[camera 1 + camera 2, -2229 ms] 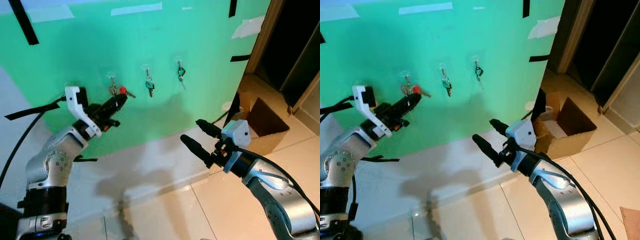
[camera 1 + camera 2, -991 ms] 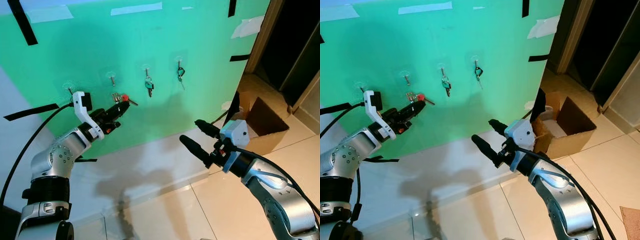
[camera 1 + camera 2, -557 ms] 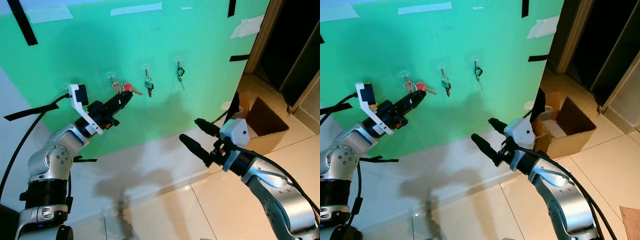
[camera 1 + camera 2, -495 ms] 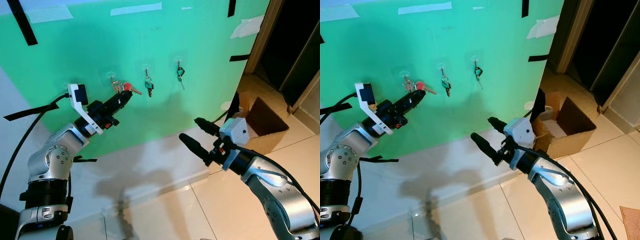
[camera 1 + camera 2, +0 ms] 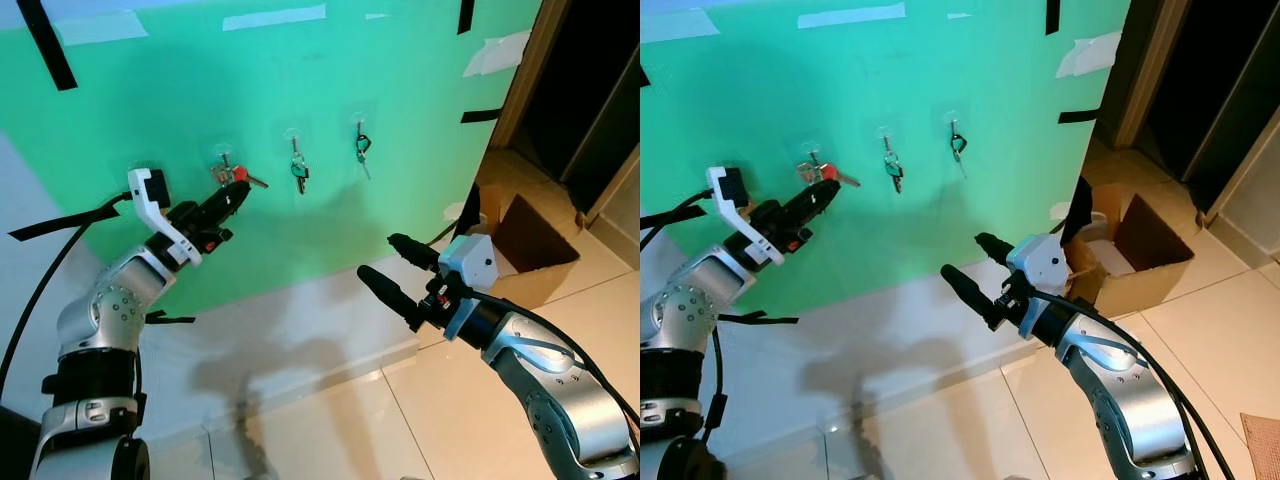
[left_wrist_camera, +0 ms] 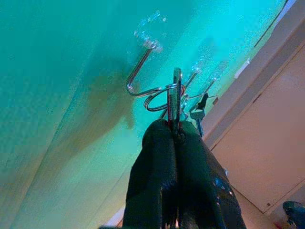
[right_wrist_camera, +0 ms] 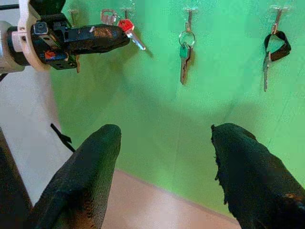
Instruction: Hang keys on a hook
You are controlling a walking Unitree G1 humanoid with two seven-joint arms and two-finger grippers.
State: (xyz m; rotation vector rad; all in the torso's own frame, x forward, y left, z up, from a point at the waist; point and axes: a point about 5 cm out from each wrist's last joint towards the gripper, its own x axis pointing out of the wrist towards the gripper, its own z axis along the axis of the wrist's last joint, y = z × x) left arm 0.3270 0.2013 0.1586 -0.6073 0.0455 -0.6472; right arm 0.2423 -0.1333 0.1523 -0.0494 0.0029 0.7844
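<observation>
Left wrist view: the left gripper [image 6: 175, 136] pinches the keys [image 6: 176, 98], their ring touching the hook [image 6: 141, 71] on the green wall [image 5: 400, 80]. To the right of that hook, the right gripper [image 5: 400, 268] hovers spread wide, empty.

home hallway | tiled floor [image 5: 470, 420] | dark doorway [image 5: 590, 90] | cardboard box [image 5: 525, 245] | green wall sheet [image 5: 300, 80]

Arms: silver metal, rounded jointed segments with small screws at the joints.
Left gripper [image 5: 232, 193]: two long black fingers, white bracket with a black block at the wrist.
Right gripper [image 5: 388, 266]: two long black rounded fingers, pale grey angular housing behind them.
Cables: black, looping along both forearms.
</observation>
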